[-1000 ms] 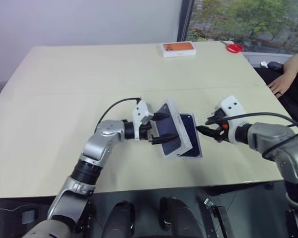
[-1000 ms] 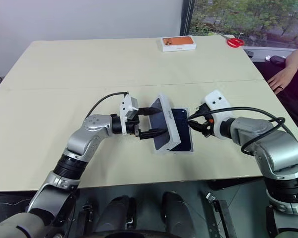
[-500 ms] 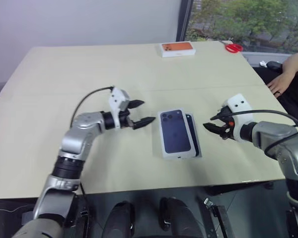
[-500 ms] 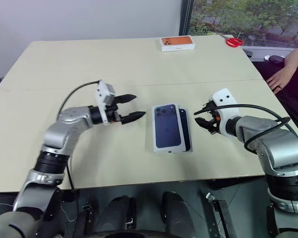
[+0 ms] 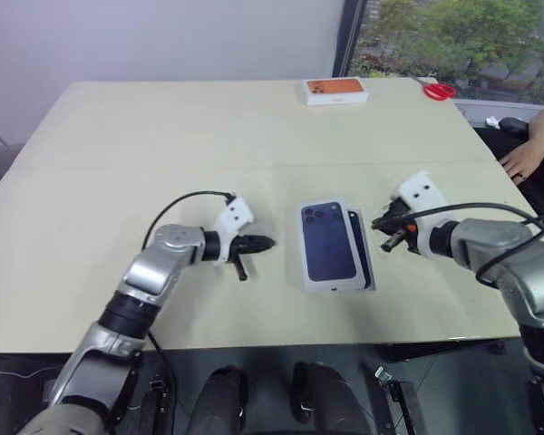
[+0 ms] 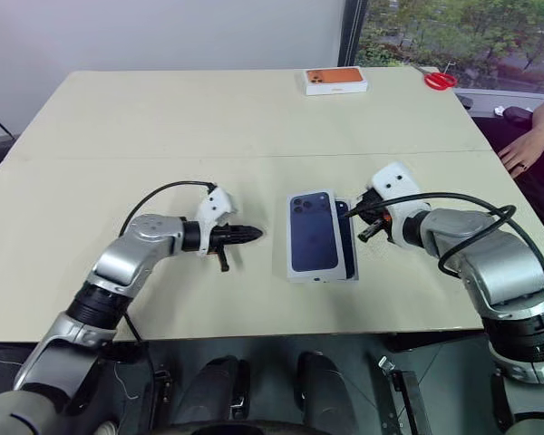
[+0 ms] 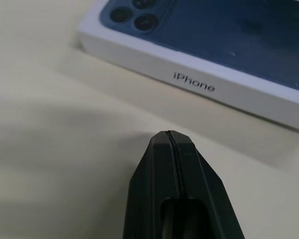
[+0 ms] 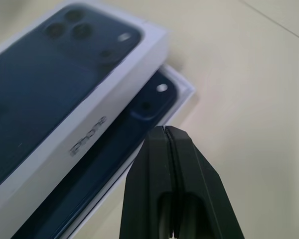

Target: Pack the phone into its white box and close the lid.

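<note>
Bench [image 5: 118,154] — bare around the lid [image 5: 328,246]; left gripper [image 5: 263,243] and right gripper [image 5: 378,223] flank it, gaps either side. Orange-pictured box [image 5: 335,90], scissors [image 5: 440,90] — far edge.

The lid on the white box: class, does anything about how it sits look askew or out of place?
Yes. The lid lies shifted toward the robot's left instead of square over the white box. Along the box's right side the phone shows uncovered, so the box is not closed. Both claws, left and right, are shut and clear of it.
</note>
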Controlling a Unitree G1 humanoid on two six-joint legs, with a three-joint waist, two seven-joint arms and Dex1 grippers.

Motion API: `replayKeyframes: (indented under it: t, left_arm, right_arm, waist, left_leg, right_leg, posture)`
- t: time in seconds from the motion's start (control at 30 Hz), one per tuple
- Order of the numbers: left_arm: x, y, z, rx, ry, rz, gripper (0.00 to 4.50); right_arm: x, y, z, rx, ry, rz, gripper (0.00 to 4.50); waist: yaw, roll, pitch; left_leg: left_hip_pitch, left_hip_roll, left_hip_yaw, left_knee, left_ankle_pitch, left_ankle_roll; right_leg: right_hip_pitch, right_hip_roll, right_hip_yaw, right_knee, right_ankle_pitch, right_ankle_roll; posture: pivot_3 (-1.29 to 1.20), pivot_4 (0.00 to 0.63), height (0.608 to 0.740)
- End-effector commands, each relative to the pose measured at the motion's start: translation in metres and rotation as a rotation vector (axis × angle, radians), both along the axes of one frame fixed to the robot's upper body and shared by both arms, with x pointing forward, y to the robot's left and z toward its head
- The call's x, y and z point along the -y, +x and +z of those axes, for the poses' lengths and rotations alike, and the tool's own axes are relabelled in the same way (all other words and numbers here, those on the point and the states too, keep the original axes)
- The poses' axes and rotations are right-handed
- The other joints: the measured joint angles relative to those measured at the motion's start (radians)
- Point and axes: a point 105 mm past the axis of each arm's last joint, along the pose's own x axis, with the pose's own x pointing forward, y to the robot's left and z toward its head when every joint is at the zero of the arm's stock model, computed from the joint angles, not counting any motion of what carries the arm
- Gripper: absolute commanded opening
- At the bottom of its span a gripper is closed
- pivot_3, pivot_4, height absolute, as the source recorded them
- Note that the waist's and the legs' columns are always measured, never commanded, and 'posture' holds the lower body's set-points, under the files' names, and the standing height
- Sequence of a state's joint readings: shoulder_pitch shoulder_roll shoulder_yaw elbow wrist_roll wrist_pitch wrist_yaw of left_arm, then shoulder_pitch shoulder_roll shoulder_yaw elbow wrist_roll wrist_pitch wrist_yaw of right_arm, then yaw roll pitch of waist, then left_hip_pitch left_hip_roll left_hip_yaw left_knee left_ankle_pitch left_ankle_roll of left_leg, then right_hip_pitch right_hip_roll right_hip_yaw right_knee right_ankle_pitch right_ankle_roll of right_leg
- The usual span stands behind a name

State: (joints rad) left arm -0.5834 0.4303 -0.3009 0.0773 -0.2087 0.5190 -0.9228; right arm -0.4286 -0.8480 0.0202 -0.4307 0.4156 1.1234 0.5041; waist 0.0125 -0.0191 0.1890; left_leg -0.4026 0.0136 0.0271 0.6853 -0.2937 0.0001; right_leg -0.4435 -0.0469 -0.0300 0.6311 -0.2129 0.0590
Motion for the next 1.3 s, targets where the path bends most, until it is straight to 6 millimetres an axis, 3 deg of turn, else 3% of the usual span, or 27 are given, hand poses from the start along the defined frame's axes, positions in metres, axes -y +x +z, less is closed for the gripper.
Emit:
replayKeyframes:
  t: [0.03, 0.13, 0.3, 0.53, 1.3]
  left_arm:
    - [0.016, -0.002, 0.007, 0.049, 0.024, -0.054, 0.03]
    - [0.029, -0.004, 0.004, 0.052, 0.037, -0.078, 0.03]
    - [0.036, -0.004, 0.002, 0.065, 0.042, -0.084, 0.03]
    - [0.046, 0.0, 0.017, 0.092, -0.054, -0.06, 0.03]
    - [0.064, -0.016, 0.025, 0.079, -0.133, -0.135, 0.03]
  right_arm:
    - [-0.004, 0.0, 0.005, 0.035, -0.035, 0.008, 0.0]
    - [-0.008, 0.0, -0.002, 0.021, -0.05, 0.011, 0.0]
    - [-0.017, -0.001, -0.006, 0.013, -0.046, 0.036, 0.0]
    - [-0.025, -0.01, -0.006, 0.003, -0.038, 0.079, 0.0]
    - [-0.014, -0.014, -0.006, -0.001, -0.047, 0.038, 0.0]
  waist:
    - [-0.001, 0.0, 0.0]
    - [-0.001, 0.0, 0.0]
    - [-0.002, 0.0, 0.0]
    - [0.0, 0.0, 0.0]
    - [0.0, 0.0, 0.0]
  left_leg:
    - [0.0, 0.0, 0.0, 0.0, 0.0, 0.0]
    - [0.0, 0.0, 0.0, 0.0, 0.0, 0.0]
    - [0.001, 0.0, 0.0, 0.0, 0.0, 0.0]
    - [0.0, 0.0, 0.0, 0.0, 0.0, 0.0]
    - [0.001, 0.0, 0.0, 0.0, 0.0, 0.0]
  right_leg:
    - [0.0, 0.0, 0.0, 0.0, 0.0, 0.0]
    - [0.0, 0.0, 0.0, 0.0, 0.0, 0.0]
    - [0.0, 0.0, 0.0, 0.001, 0.0, 0.0]
    - [0.0, 0.0, 0.0, 0.0, 0.0, 0.0]
    - [0.0, 0.0, 0.0, 0.001, 0.0, 0.0]
  posture:
    - [0.0, 0.15, 0.74]
    - [0.0, 0.15, 0.74]
    - [0.0, 0.15, 0.74]
    - [0.0, 0.15, 0.74]
    - [0.0, 0.15, 0.74]
